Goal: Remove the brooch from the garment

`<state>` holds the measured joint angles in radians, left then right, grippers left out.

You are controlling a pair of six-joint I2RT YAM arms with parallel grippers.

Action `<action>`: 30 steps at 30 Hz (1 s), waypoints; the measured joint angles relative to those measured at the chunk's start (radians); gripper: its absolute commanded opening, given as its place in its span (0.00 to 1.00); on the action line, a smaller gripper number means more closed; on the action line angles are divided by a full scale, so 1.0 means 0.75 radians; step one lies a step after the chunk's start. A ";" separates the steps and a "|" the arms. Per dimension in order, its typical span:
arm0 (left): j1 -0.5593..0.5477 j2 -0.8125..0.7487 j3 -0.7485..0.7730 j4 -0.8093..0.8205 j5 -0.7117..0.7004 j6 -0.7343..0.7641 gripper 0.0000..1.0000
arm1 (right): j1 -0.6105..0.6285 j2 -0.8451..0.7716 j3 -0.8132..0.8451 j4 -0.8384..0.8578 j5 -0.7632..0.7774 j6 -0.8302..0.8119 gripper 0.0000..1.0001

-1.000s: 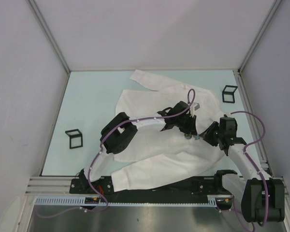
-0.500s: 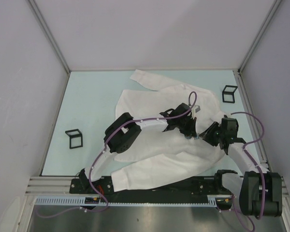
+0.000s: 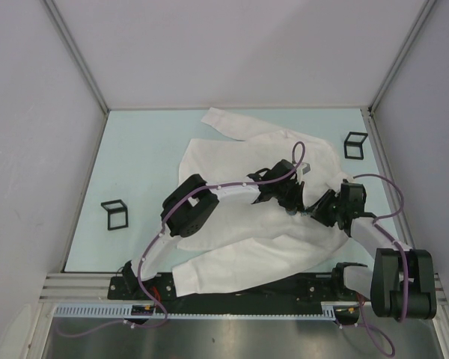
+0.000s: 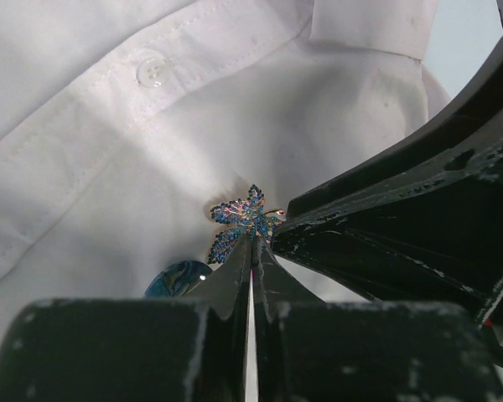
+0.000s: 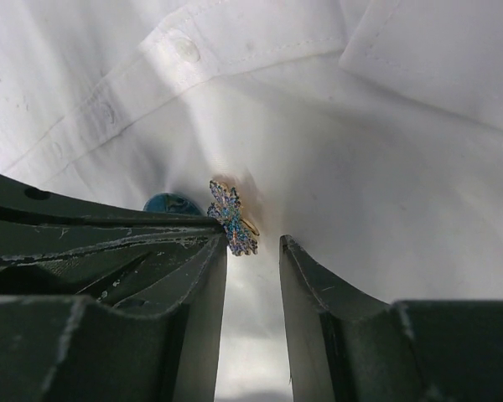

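Top view, garment [image 3: 232, 161]: a white shirt is spread over the middle of the pale green table [image 3: 142, 149], with one sleeve at upper centre and the other along the lower edge.
Top view, left gripper [image 3: 292, 209]: held low over the shirt, just right of centre; the jaw state cannot be told here.
Top view, right gripper [image 3: 313, 212]: set immediately to the right, tip to tip with the left gripper.
Top view, wire cubes: the left wire cube [image 3: 114, 214] and the right wire cube [image 3: 355, 144] stand on bare table.
Left wrist view, brooch [image 4: 245, 224]: a blue jewelled winged piece is seen at centre frame, on the cloth below the button [image 4: 153, 71].
Left wrist view, jaws: pressed together, with the tips at the brooch's lower edge; whether any part is pinched cannot be told.
Left wrist view, round blue-green piece [image 4: 178, 278]: lies lower left of the brooch, partly hidden.
Right wrist view, brooch [image 5: 232, 216]: seen left of centre, beneath the collar [image 5: 436, 50].
Right wrist view, jaws: held apart, with the brooch just above the gap beside the left-hand fingertip.
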<state>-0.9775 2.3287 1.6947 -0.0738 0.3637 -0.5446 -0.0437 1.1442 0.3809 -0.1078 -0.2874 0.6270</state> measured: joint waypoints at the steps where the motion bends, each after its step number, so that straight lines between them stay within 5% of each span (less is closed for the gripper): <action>1: 0.000 0.000 -0.001 0.000 0.001 0.001 0.02 | 0.000 0.009 -0.001 0.010 -0.004 0.000 0.36; 17: 0.001 -0.004 -0.001 -0.005 0.004 0.056 0.06 | -0.009 0.092 -0.004 0.130 -0.038 0.012 0.28; 21: 0.000 -0.006 -0.001 -0.009 0.004 0.075 0.08 | -0.008 0.100 -0.004 0.145 -0.048 0.015 0.18; 28: -0.001 -0.026 0.000 -0.045 -0.008 0.108 0.23 | -0.009 0.098 -0.005 0.157 -0.057 0.035 0.13; 30: -0.001 -0.037 0.000 -0.063 -0.024 0.116 0.35 | -0.009 0.089 -0.005 0.154 -0.057 0.044 0.07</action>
<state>-0.9779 2.3009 1.6947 -0.1207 0.3458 -0.4572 -0.0502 1.2106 0.3775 0.0078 -0.3302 0.6598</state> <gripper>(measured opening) 0.226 0.133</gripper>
